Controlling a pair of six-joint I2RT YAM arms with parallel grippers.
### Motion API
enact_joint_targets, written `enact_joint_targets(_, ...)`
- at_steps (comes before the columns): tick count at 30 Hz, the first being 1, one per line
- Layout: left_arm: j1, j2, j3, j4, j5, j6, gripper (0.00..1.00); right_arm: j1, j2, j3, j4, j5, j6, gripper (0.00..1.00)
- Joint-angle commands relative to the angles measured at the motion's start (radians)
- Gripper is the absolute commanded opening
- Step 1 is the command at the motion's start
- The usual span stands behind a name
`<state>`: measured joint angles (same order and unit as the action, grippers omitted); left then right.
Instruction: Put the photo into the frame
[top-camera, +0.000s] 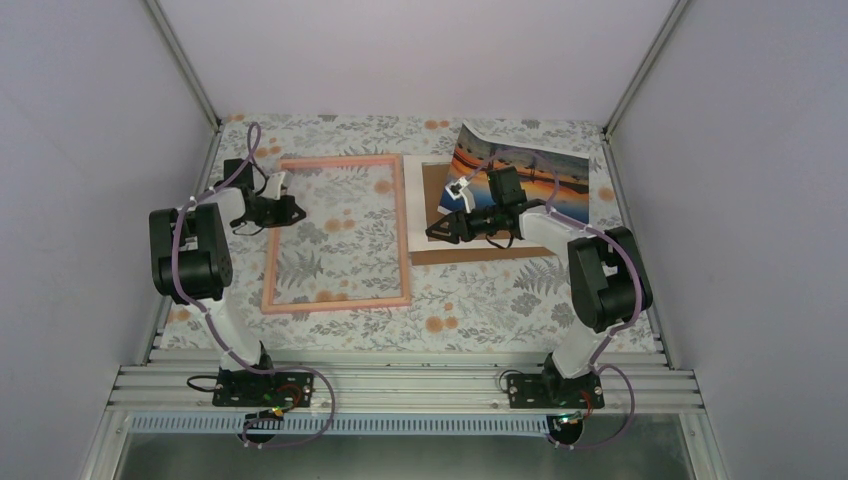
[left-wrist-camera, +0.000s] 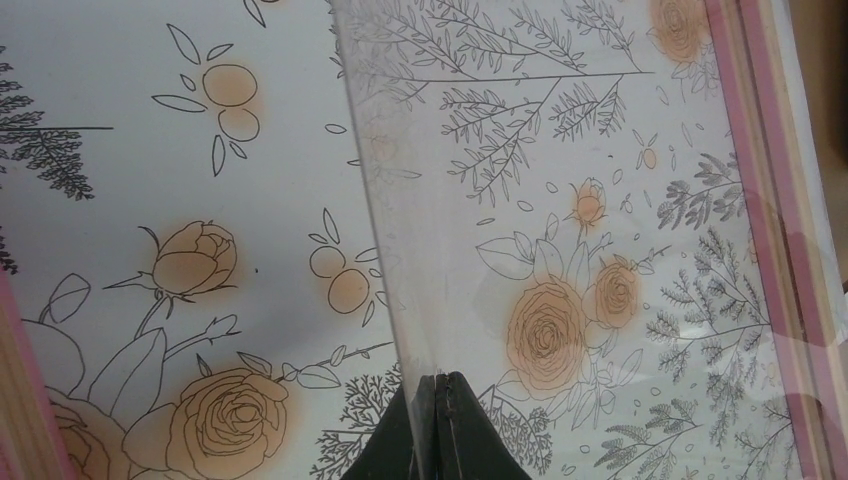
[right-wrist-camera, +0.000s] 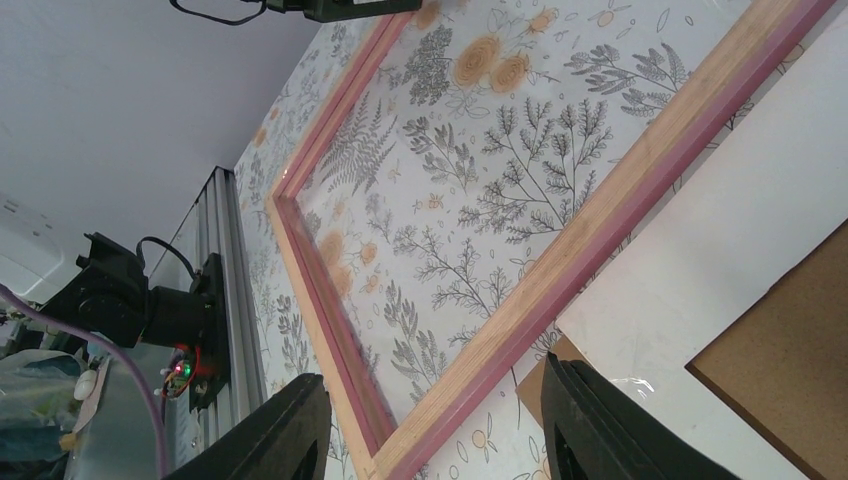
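My left pincer (top-camera: 293, 212) is clenched tight. The frame (top-camera: 340, 159) spreads out to its right, and the edge of the clear pane (left-wrist-camera: 600, 250) runs straight into its tips, though I can't tell whether it's pinched. My right pincer (top-camera: 440, 230) hangs released with nothing between its fingers. The white mat (top-camera: 413, 200) and brown backing board (top-camera: 470, 255) lie beneath it. The photo (top-camera: 540, 170) lies beyond it and to its right, one corner curled up.

On table (top-camera: 460, 310): frame (top-camera: 340, 160) L-centre; mat (top-camera: 413, 205) & backing board (top-camera: 440, 255) stacked just R of it; photo (top-camera: 540, 170) behind, overlapping board's far-R part.
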<state>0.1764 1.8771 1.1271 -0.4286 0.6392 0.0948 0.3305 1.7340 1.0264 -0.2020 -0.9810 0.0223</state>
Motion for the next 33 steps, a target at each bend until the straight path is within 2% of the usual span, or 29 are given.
enact_joint_targets(1,0.003,0.009,0.03,-0.027,-0.021,0.028,0.02,-0.011,-0.001,-0.014,0.016,-0.001,-0.024,0.53)
enact_joint_targets(33,0.003,-0.08,0.03,-0.071,-0.056,0.064,0.02,-0.018,-0.007,-0.037,0.036,-0.004,-0.015,0.53)
